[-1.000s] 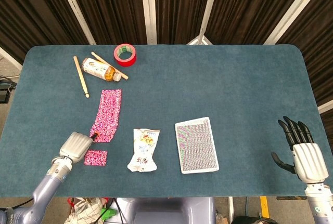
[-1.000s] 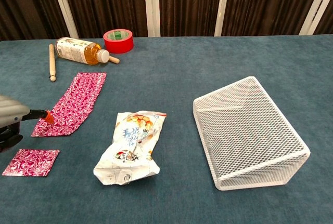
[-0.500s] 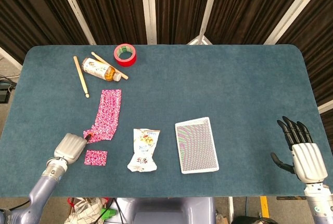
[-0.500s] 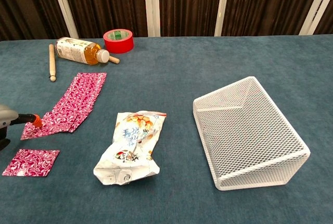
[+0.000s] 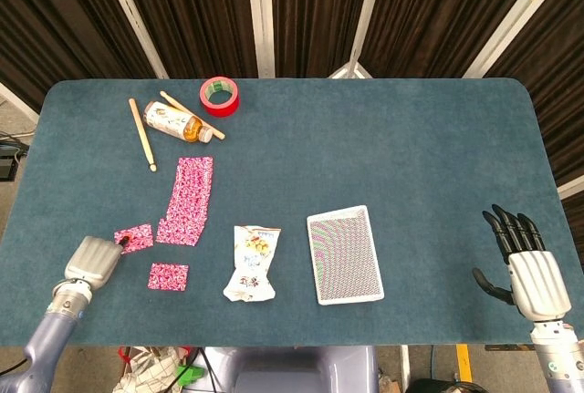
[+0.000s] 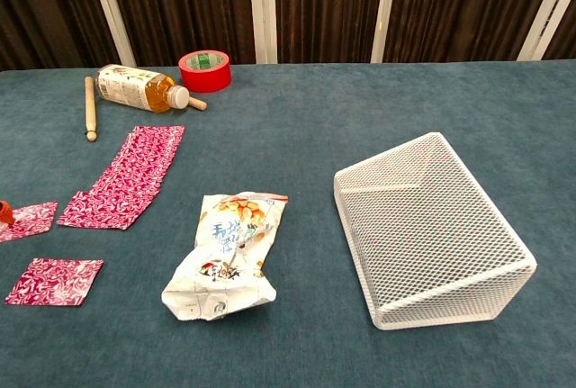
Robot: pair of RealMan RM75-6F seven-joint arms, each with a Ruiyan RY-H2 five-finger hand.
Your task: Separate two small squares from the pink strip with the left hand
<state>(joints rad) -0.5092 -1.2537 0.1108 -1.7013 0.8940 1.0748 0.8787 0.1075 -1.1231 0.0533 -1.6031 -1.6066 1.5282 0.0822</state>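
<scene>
The left hand (image 5: 89,262) presses a fingertip on a second pink square (image 5: 133,237), just left of the pink strip (image 5: 187,201); the first square (image 5: 169,275) lies nearby. Best release it flat, apart from both. The right hand (image 5: 529,268) idles with fingers spread.

L hand (image 5: 91,261) low, fingertip down; R hand (image 5: 525,265) open, upright.

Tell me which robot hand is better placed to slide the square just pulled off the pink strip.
Left. The left robot hand already touches the second pink square beside the pink strip; the right robot hand idles at the table's far right edge.
</scene>
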